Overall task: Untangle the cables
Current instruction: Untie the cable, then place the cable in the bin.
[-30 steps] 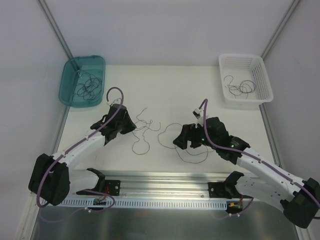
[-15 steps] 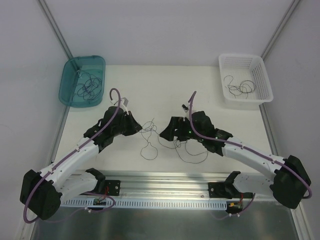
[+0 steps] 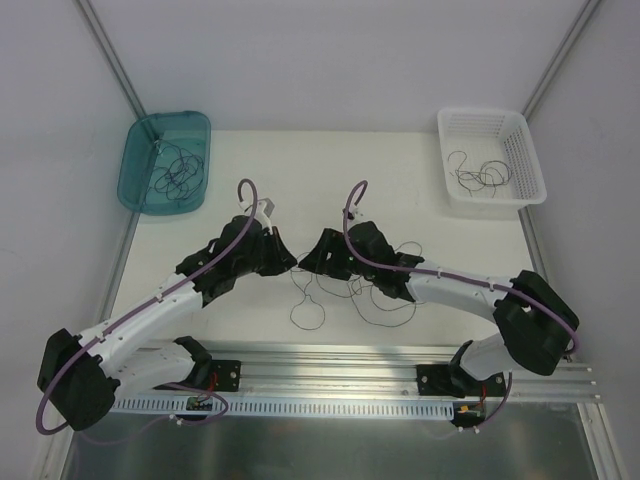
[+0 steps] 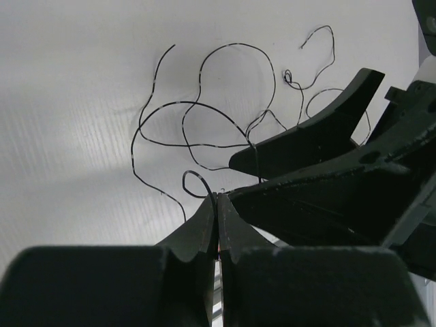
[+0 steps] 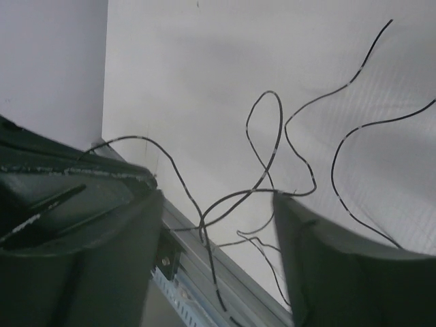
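Both arms are nose to nose at the middle of the table [image 3: 440,235]. The left gripper [image 4: 216,199] is clamped right down, fingertips pressed flat together, and it looks to have one strand nipped at the very tip, though the wire is too fine there to be sure. The right gripper [image 5: 218,199] faces it from three o'clock, jaws spread wide. Several strands cross the gap between its fingers, and nothing is pinched. The cables [image 3: 335,292] sprawl in loose curls under and just beside the two heads, one loop trailing toward six o'clock, near the metal rail [image 3: 330,360]. Up at ten o'clock a teal bin [image 3: 135,185] holds more strands [image 3: 175,165]; at two o'clock a white basket [image 3: 530,175] holds a few wisps [image 3: 480,172]
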